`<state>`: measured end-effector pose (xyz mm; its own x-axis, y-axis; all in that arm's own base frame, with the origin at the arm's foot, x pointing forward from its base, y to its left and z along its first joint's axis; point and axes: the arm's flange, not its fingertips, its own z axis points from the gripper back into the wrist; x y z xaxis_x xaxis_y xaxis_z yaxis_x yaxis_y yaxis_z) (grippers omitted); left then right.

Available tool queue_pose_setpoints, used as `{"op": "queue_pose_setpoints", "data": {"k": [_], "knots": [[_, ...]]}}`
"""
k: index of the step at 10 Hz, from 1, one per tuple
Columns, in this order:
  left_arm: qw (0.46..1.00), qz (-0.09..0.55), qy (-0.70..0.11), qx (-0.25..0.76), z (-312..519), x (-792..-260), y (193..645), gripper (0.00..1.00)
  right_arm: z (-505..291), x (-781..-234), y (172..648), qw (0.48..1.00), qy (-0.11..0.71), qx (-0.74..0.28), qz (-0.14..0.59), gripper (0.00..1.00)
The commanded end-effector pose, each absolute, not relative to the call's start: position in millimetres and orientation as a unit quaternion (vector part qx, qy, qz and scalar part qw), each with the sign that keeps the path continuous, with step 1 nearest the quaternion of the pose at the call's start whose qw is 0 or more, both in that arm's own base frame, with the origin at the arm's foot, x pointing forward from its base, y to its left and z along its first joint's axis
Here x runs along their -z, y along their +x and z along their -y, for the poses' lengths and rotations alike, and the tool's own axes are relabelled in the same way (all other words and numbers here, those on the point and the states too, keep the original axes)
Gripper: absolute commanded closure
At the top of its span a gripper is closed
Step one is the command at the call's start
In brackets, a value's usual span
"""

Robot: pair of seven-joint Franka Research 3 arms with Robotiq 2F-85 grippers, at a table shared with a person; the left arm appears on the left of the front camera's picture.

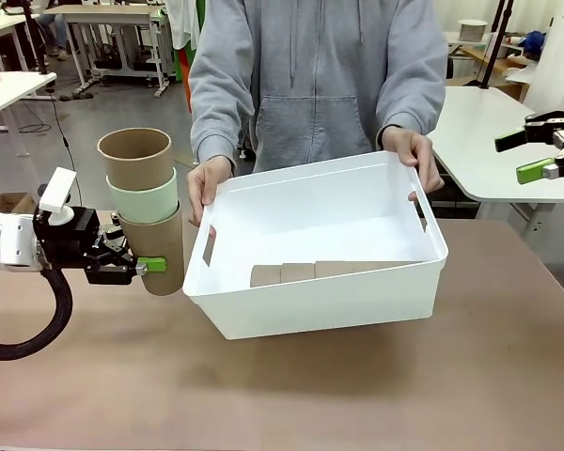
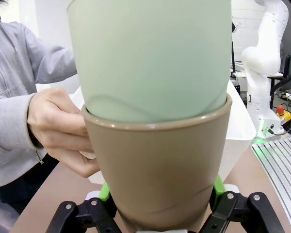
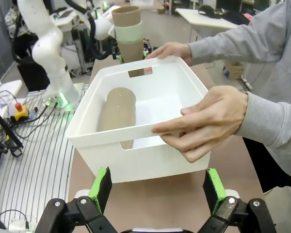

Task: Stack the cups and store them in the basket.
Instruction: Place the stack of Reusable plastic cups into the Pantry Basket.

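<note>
Three nested cups [image 1: 148, 209] stand upright in the left gripper [image 1: 146, 266], which pinches the lowest, tan-brown one near its base; its green pads [image 2: 105, 191] press the two sides of that cup in the left wrist view. A pale mint green cup [image 1: 143, 200] sits inside the tan one [image 2: 157, 167], and another tan-brown cup [image 1: 135, 157] rises from the mint one at the top of the stack. The stack hangs clear of the table [image 1: 282, 385], just beside the near left corner of the basket [image 1: 320, 305].

To the right of that gripper, the person holds the white basket tilted, its open side tipped toward the robot. One hand [image 1: 208, 186] grips the rim on the side next to the stack, just beyond the cups; the other hand [image 1: 416, 155] holds the opposite rim. Lying on its side on the basket's floor is a second stack of tan-brown cups [image 1: 315, 272], seen lengthwise in the right wrist view as a brown cylinder [image 3: 117, 112].

Farther right, the right gripper [image 1: 538, 155] hangs in the air, well apart from the basket, fingers spread wide with nothing between them. From its wrist camera the basket lies straight ahead of its fingertips [image 3: 101, 187], with the person's hand [image 3: 208, 121] on the near rim.
</note>
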<state>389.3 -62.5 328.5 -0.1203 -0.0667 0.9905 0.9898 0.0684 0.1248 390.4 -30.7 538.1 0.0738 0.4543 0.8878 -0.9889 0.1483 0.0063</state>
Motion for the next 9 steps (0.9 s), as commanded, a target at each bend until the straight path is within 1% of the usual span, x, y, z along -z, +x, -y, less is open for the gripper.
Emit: {"op": "queue_pose_setpoints", "data": {"k": [1,6,8,9], "knots": [[0.495,0.536,-0.433,0.529,62.8,-333.2,388.7,0.15,29.5,-541.5,389.9,0.645,0.347,-0.551,0.4,0.0],[0.501,0.532,-0.434,0.527,62.5,-328.5,389.3,0.15,29.5,-541.5,389.9,0.645,0.347,-0.551,0.4,0.0],[0.528,0.527,-0.416,0.521,63.7,-380.3,382.3,0.15,29.5,-541.5,389.9,0.645,0.347,-0.551,0.4,0.0],[0.547,0.511,-0.403,0.526,74.6,-404.3,377.2,0.15,29.5,-541.5,389.9,0.645,0.347,-0.551,0.4,0.0]]}}
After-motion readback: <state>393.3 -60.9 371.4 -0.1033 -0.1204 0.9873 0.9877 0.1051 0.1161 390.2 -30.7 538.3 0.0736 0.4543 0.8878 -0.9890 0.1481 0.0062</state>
